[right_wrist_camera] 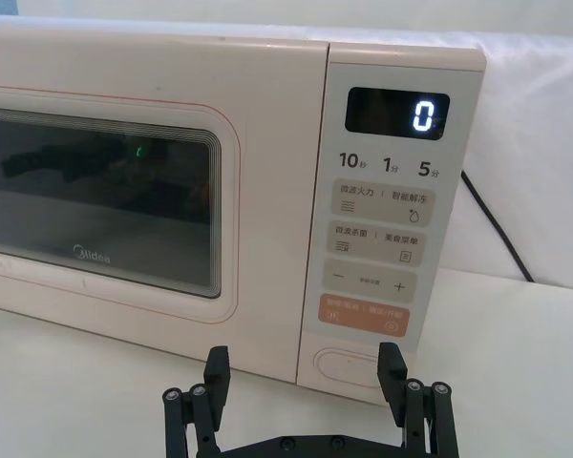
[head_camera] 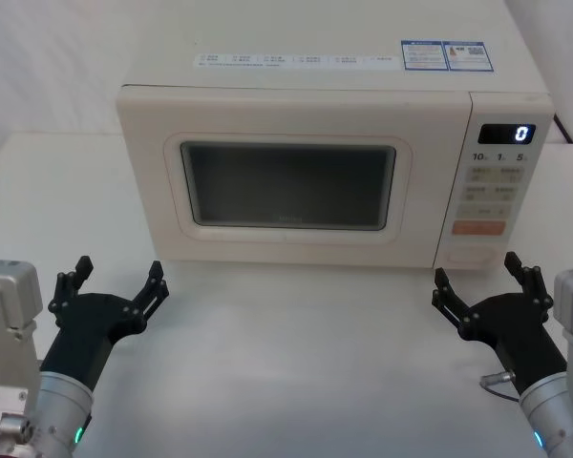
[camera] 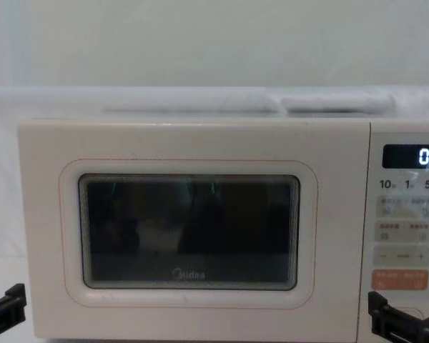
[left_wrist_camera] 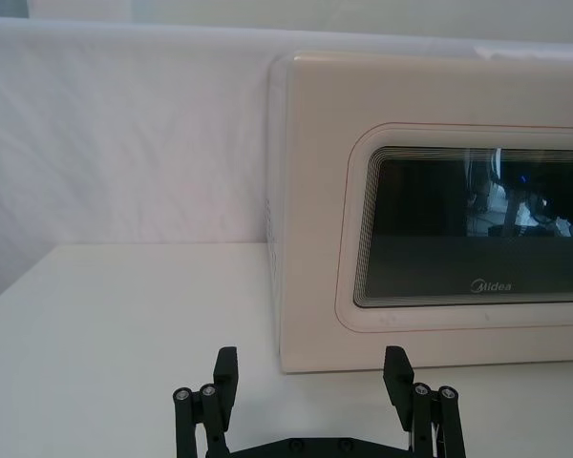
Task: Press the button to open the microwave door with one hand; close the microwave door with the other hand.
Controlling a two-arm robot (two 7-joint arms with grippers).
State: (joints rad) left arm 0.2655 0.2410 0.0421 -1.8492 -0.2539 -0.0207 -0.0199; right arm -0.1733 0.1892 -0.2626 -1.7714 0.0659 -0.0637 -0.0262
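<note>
A cream microwave stands at the back of the white table with the microwave door (head_camera: 286,186) shut flush; its dark window carries the Midea logo (left_wrist_camera: 490,285). The button (right_wrist_camera: 349,365), a wide cream pill, sits at the bottom of the control panel under the orange key (right_wrist_camera: 364,314). My right gripper (head_camera: 476,270) hovers open just in front of that panel's lower corner, and in its wrist view the right gripper (right_wrist_camera: 304,358) is level with the button. My left gripper (head_camera: 119,269) is open over the table in front of the door's left edge (left_wrist_camera: 310,367).
The display (head_camera: 507,134) reads 0. A black power cable (right_wrist_camera: 497,224) runs down behind the microwave's right side. A short grey cable end (head_camera: 501,379) is attached to my right wrist. White table (head_camera: 296,363) stretches between the two arms.
</note>
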